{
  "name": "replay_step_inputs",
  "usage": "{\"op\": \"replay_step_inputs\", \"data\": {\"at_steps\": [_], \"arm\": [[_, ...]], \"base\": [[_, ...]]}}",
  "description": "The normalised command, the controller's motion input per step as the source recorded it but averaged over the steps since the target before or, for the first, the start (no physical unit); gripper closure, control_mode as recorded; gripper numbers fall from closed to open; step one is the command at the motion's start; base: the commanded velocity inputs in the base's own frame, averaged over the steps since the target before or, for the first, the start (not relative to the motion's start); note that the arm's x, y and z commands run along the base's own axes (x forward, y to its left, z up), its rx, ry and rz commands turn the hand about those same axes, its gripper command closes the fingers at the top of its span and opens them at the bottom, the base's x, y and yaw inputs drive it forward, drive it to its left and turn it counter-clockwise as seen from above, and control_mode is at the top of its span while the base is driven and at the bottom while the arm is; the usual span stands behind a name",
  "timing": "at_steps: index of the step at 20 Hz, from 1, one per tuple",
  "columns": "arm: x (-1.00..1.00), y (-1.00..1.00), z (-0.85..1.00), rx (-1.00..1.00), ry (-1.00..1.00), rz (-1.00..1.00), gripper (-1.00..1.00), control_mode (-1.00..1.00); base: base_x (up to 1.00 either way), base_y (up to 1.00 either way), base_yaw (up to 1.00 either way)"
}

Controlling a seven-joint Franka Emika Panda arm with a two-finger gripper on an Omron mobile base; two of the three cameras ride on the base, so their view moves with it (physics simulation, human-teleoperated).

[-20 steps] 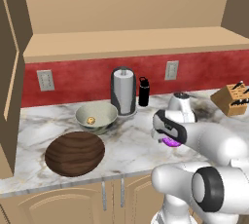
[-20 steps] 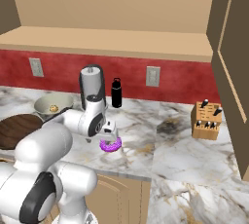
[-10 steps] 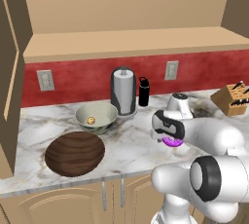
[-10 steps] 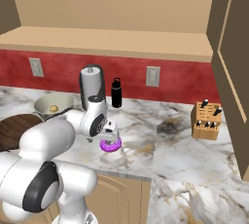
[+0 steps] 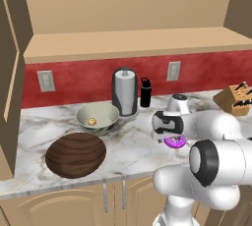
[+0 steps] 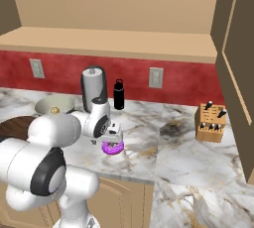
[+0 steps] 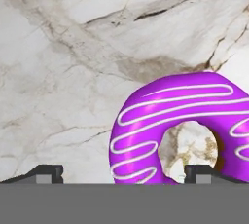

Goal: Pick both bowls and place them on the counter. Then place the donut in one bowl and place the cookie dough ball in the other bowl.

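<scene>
Hovering my gripper (image 7: 124,172), fingers spread apart, over one donut (image 7: 180,128) whose left side lies between them; two bowls sit aside.

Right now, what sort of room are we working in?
A simulated kitchen, by the look of it: a marble counter over wooden cabinet doors, a knife block on it, and a paper towel holder against the red backsplash.
</scene>
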Motion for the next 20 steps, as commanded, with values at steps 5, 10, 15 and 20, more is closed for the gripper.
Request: {"op": "replay_step_inputs", "data": {"at_steps": [5, 10, 15, 20], "arm": [[0.07, 0.0, -0.14, 0.0, 0.0, 0.0, -1.0, -1.0], [0.0, 0.0, -0.29, 0.0, 0.01, 0.0, -1.0, -1.0], [0.0, 0.0, -0.18, 0.0, 0.0, 0.0, -1.0, -1.0], [0.0, 0.0, -0.01, 0.0, 0.0, 0.0, 1.0, -1.0]], "base": [[0.0, 0.0, 0.0], [0.0, 0.0, 0.0], [0.0, 0.0, 0.0], [0.0, 0.0, 0.0]]}}
